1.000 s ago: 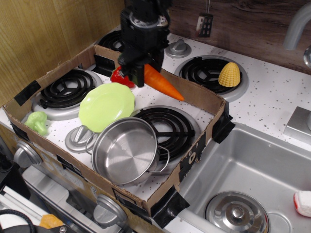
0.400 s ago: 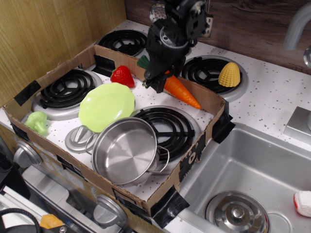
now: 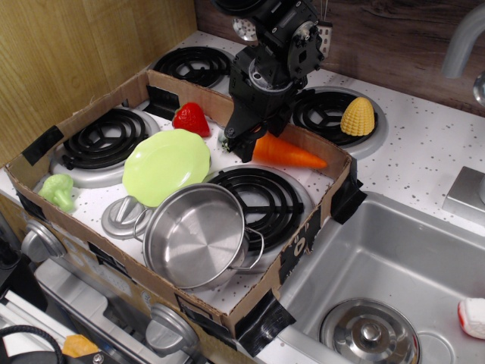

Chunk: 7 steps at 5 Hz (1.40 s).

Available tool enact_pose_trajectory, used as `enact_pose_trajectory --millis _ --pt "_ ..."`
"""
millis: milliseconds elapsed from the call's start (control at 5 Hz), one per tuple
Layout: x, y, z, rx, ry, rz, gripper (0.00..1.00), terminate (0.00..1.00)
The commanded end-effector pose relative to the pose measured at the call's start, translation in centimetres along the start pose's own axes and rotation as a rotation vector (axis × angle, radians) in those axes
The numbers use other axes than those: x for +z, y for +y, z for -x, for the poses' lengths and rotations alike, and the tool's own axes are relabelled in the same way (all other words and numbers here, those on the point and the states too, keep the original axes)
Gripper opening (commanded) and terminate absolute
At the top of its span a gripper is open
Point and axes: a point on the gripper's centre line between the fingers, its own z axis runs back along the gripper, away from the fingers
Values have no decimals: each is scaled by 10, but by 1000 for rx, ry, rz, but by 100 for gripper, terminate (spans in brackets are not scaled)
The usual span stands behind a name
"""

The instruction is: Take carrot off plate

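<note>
The orange carrot (image 3: 286, 152) lies nearly level inside the cardboard box, its tip pointing right toward the box's far wall. My gripper (image 3: 244, 141) is shut on the carrot's stem end, low over the stove top to the right of the plate. The lime-green plate (image 3: 166, 165) sits empty on the stove top at the box's middle left, apart from the carrot.
A cardboard box (image 3: 305, 235) walls in the stove top. Inside are a red strawberry (image 3: 192, 118), a steel pot (image 3: 195, 234), a small grey lid (image 3: 123, 216) and green broccoli (image 3: 60, 190). A yellow corn cob (image 3: 358, 116) lies on the back right burner. A sink (image 3: 394, 265) is at right.
My gripper has carried the carrot from beside the strawberry to the right and down. The carrot has turned from slanting to nearly level.
</note>
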Motion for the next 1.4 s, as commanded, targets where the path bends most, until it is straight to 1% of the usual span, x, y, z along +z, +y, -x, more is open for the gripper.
enact_pose_trajectory --millis 0,200,400,1200 --pt "25 -18 -21 -30 -29 79 100 0" --pt "32 -20 -24 -75 15 65 100 0" --pt "28 -14 -25 -166 144 38 100 0" --pt "28 -14 -25 -166 144 38 100 0"
